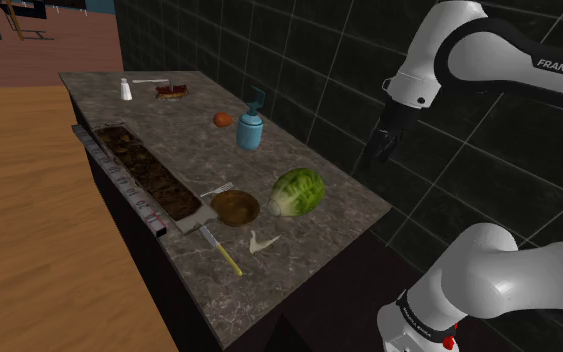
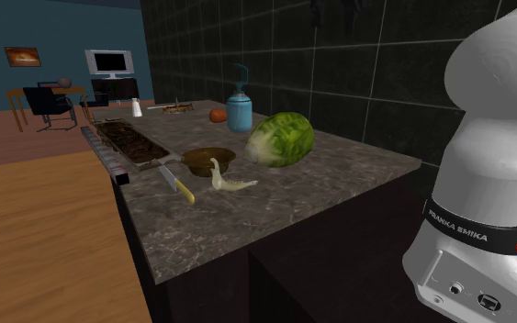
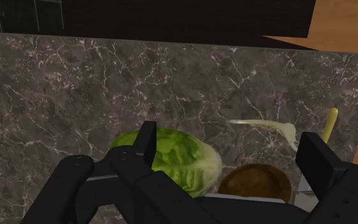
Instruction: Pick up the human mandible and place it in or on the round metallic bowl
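Wrist view, gripper (image 3: pixel 230 149): black fingers spread wide, nothing between them, raised well above the counter (image 1: pixel 309 235).
Lettuce (image 1: pixel 298 191): green head on the dark marble, at the shoulder view's right of the bowl (image 1: pixel 235 208).
Mandible (image 1: pixel 262 241): pale, lying just beside the brownish round bowl's near side.
Knife (image 1: pixel 221 252): yellow-handled, near the mandible.

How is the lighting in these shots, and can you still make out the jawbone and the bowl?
Shoulder view: dim and even; the pale mandible stands out on the dark counter, the bowl less so. Second exterior view: equally dim, but the lettuce reads clearly. Wrist view: the black, open fingers show little detail.
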### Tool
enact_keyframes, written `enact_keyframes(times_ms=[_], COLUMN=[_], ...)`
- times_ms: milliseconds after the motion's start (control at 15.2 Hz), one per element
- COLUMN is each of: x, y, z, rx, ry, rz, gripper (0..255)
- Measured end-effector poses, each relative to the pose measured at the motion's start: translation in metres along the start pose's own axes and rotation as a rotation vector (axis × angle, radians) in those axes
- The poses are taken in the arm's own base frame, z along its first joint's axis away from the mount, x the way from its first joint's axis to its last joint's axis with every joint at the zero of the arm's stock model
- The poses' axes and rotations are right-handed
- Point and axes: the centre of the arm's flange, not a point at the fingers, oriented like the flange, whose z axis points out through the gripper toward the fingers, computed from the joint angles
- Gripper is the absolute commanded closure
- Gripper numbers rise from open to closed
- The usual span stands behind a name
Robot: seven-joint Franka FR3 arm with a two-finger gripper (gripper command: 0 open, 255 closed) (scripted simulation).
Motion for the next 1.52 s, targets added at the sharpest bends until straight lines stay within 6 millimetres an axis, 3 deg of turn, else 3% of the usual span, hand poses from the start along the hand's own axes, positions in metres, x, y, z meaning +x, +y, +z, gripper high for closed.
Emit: enact_keyframes(times_ms=[264, 594, 1518], x=[0.018, 0.056, 0.163], y=[-0.018, -0.054, -0.154], z=[0.017, 0.058, 0.2], rx=[-0.011, -0.036, -0.108], ry=[-0.019, -0.063, -0.188], rz=[0.009, 0.033, 0.1], gripper=[0, 0, 0])
